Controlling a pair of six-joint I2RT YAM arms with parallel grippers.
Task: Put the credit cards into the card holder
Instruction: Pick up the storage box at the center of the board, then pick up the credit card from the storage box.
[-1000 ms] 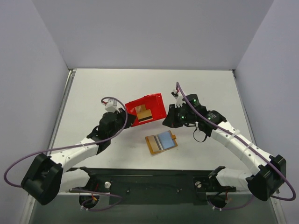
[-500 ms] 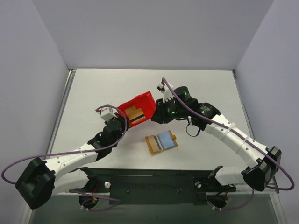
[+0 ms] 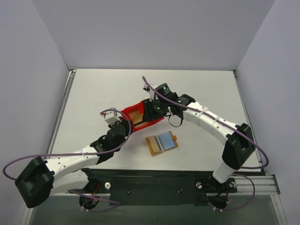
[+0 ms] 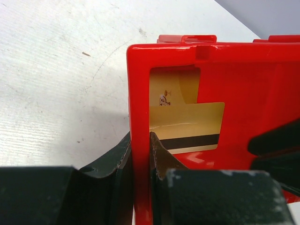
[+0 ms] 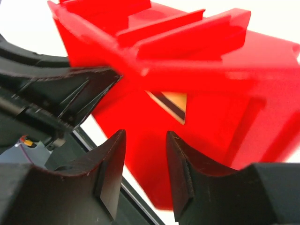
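**Top view.** The red bin [image 3: 154,121] sits tilted between the two arms, nearer the left arm and the near edge of the table [image 3: 201,89] than it was a second ago. The right arm has swung far across to the left to follow it. The left gripper [image 3: 125,123] meets the bin's near-left corner and the right gripper [image 3: 151,108] reaches over its middle. The credit cards [image 3: 137,115] show as a tan patch inside the bin. The card holder [image 3: 161,143] lies open on the table just beside the bin, blue panel up, with no card on it.

**Left wrist view.** The left gripper [image 4: 140,138] is clamped on the side wall of the bin [image 4: 243,84], one finger outside and one inside. Two cards [image 4: 187,122] lean in the bin's corner, and the front one shows a black stripe. Dark shapes at the right edge are probably the other gripper.

**Right wrist view.** The fingers of the right gripper [image 5: 145,133] stand apart, with the blurred plastic of the bin [image 5: 187,42] filling the gap. They are opening, not pressing on it. A corner of a striped card [image 5: 172,102] shows inside.

**Reading.** The shift suggests that the bin is being carried and tipped toward the holder. The cards are not yet out, so most of the task remains.
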